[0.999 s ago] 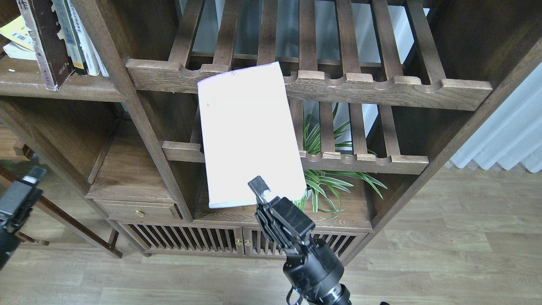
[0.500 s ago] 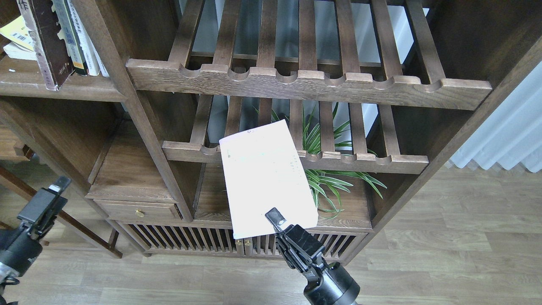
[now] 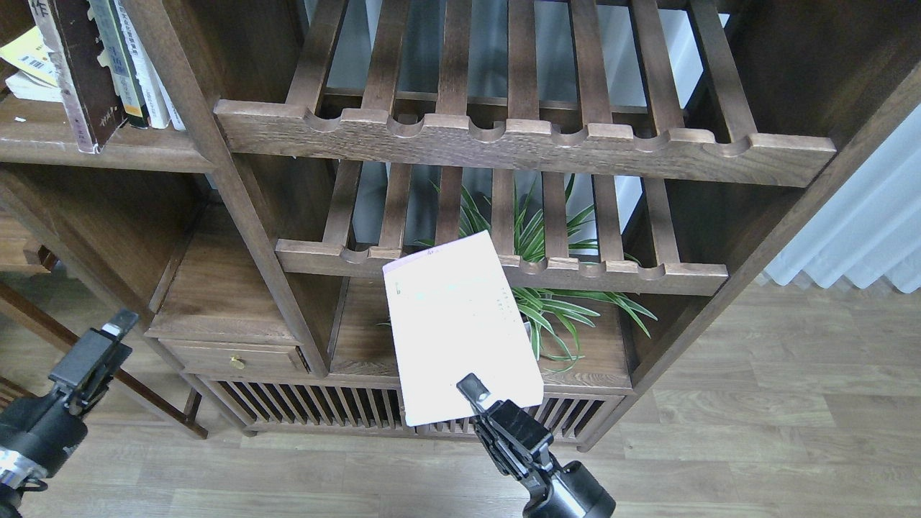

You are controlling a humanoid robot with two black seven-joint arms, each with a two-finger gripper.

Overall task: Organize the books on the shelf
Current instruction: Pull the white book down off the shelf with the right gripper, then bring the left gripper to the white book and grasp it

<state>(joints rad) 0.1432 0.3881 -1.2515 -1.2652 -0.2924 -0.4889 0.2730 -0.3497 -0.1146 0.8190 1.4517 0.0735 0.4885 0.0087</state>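
A home living room, it seems: a dark wooden cabinet (image 3: pixel 237 216) with slatted racks (image 3: pixel 525 144), books (image 3: pixel 101 65) on a shelf (image 3: pixel 93 155), a potted spider plant (image 3: pixel 554 302), wood-plank floor (image 3: pixel 755 432) and pale curtains (image 3: pixel 863 230).

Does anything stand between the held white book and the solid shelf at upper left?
Yes: the upright post lies between the white book, held by the right tool, and the shelf.
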